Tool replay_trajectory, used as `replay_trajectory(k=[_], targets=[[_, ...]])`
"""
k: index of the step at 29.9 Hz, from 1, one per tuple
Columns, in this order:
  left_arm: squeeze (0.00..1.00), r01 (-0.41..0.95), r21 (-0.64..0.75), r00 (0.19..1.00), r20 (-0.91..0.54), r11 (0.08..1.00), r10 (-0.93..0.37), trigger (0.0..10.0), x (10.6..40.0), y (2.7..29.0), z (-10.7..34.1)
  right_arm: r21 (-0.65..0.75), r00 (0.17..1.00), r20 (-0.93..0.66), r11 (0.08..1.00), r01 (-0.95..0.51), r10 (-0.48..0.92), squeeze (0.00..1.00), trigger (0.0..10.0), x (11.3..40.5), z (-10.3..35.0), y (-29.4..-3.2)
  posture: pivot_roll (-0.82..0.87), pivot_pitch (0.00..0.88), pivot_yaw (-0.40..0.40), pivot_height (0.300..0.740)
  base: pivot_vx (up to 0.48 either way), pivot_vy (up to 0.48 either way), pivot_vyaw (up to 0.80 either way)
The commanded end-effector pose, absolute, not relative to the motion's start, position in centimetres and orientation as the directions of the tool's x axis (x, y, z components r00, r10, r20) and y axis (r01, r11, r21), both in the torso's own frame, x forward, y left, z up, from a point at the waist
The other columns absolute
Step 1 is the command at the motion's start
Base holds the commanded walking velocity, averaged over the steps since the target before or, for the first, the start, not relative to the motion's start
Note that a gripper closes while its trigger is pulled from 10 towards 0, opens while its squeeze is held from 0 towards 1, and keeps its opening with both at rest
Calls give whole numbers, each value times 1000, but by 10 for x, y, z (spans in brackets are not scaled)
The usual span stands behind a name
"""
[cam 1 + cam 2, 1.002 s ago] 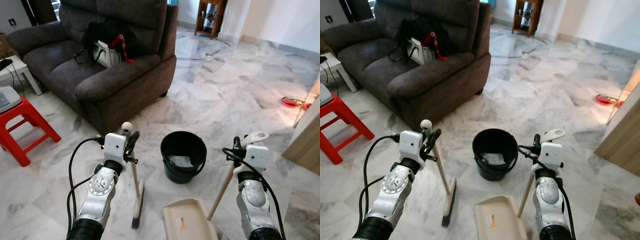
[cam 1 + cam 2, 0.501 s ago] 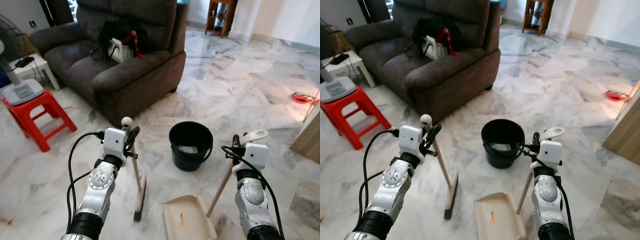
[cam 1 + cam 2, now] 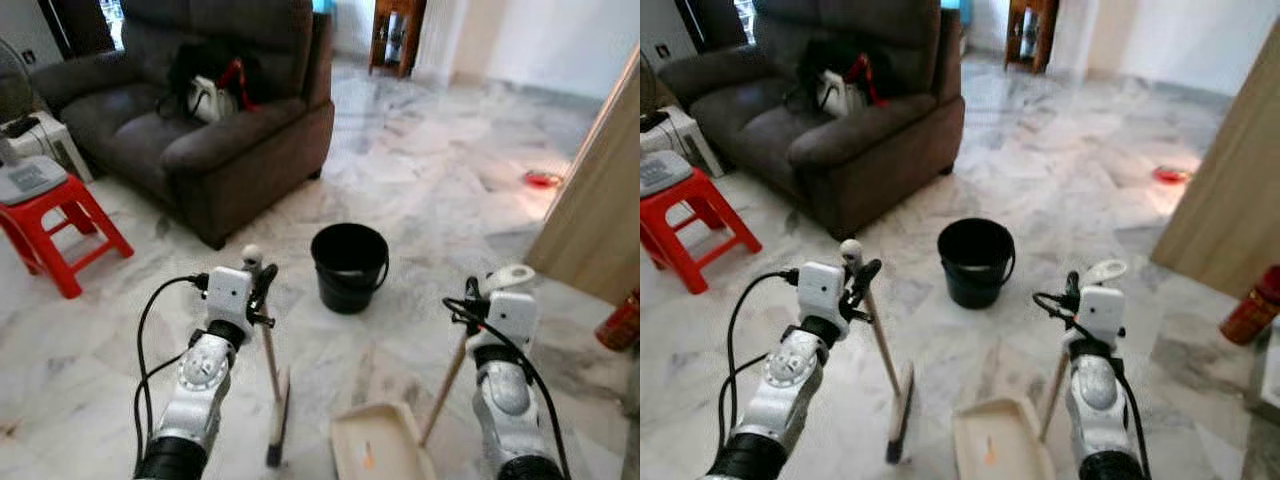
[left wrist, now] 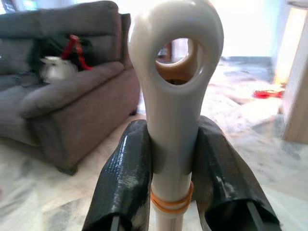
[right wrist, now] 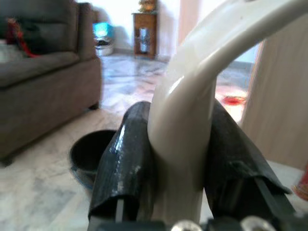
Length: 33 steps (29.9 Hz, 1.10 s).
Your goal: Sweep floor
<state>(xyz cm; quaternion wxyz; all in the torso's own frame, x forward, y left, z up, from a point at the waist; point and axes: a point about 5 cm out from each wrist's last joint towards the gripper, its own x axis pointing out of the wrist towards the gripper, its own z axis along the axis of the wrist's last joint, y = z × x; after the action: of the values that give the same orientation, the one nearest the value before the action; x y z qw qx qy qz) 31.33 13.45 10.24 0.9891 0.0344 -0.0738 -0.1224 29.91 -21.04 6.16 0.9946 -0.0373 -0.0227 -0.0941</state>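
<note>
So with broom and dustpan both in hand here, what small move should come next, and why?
Probably keep turning right, with broom and dustpan held as they are. The left end effector grips the broom's handle, the right end effector grips the dustpan's, and both heads already rest on the floor side by side.

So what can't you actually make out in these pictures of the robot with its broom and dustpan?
- Black bucket: its inside is too dark, in the head views, to tell any contents.
- Dustpan: front part cut off by the bottom edge.
- Dirt on the floor: marble veining and blur hide any.
- Red thing by the wooden panel: too small and overexposed.
- Bag on the sofa: blurred.
</note>
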Motion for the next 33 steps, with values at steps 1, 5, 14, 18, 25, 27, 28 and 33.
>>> replay_trajectory(k=[1,5,14,18,25,27,28,33], targets=[[0,232,111,953,172,966,-248,10000,316,135,110,-55,982,73,983,178,-173,0,10000,302,66,-206,-119,0,31,740,0,0,-800],[0,236,114,952,174,965,-253,10000,317,135,111,-55,982,71,983,177,-173,0,10000,302,66,-206,-120,0,37,740,0,0,-800],[0,247,125,949,170,961,-266,10000,317,134,111,-58,982,67,982,179,-175,0,10000,302,64,-205,-121,0,42,740,0,0,-800],[0,249,147,947,168,957,-273,10000,317,133,111,-61,982,61,981,182,-178,0,10000,301,63,-206,-118,0,43,740,0,-66,-800],[0,250,155,948,164,956,-274,10000,317,133,110,-65,983,58,981,180,-177,0,10000,301,62,-206,-118,0,44,740,0,-463,-800],[0,250,155,948,163,956,-275,10000,318,133,110,-66,983,58,982,180,-176,0,10000,301,62,-206,-119,0,42,740,0,-405,-800],[0,252,155,947,162,955,-276,10000,318,132,110,-67,983,58,982,179,-175,0,10000,301,63,-206,-117,0,41,740,0,-266,-800],[0,248,161,948,163,955,-274,10000,318,132,110,-69,983,56,981,179,-175,0,10000,302,63,-207,-116,0,39,740,0,-265,-800]])
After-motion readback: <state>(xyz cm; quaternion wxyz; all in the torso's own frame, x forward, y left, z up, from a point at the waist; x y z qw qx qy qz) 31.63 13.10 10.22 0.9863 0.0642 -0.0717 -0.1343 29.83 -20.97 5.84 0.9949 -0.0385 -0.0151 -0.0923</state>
